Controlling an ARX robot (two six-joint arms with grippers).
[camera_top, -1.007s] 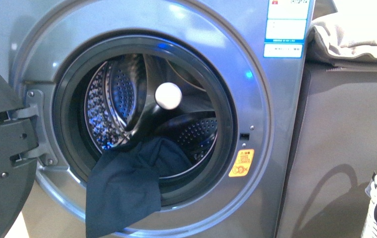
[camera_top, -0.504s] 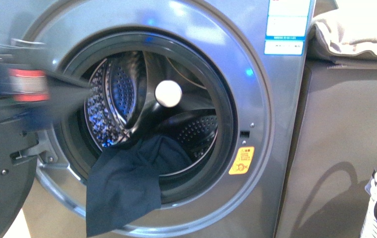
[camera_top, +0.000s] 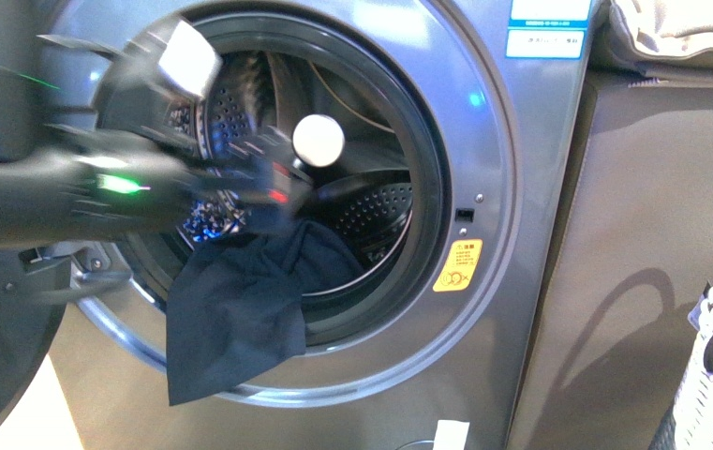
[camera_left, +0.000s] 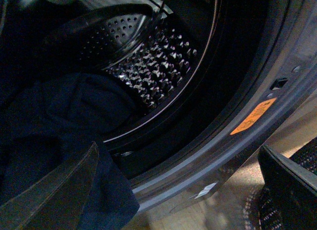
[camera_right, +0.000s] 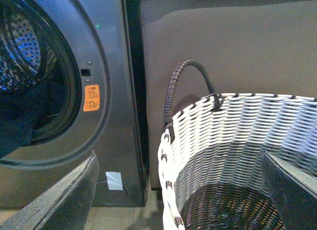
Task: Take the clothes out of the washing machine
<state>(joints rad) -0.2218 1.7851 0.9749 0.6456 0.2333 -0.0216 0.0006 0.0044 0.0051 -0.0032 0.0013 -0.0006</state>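
Navy garment (camera_top: 235,309) hangs limp over the washing machine (camera_top: 521,187) door lip, lower left; looks thin, light, soft; I'd pinch the bunched fold at the rim; left gripper (camera_top: 263,183) near, jaws spread; right gripper (camera_right: 178,195) spread above woven basket (camera_right: 237,136).

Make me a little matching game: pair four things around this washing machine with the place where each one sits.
Things:
1. dark navy cloth garment
2. yellow-orange sticker
3. white woven basket with a dark handle
4. round white knob

Places:
A. within the perforated steel drum
B. hanging out over the round opening's lower rim
C. standing to the right of the grey-silver washing machine
D. stuck on the machine's front, right of the opening

Pairs: 1-B, 2-D, 3-C, 4-A
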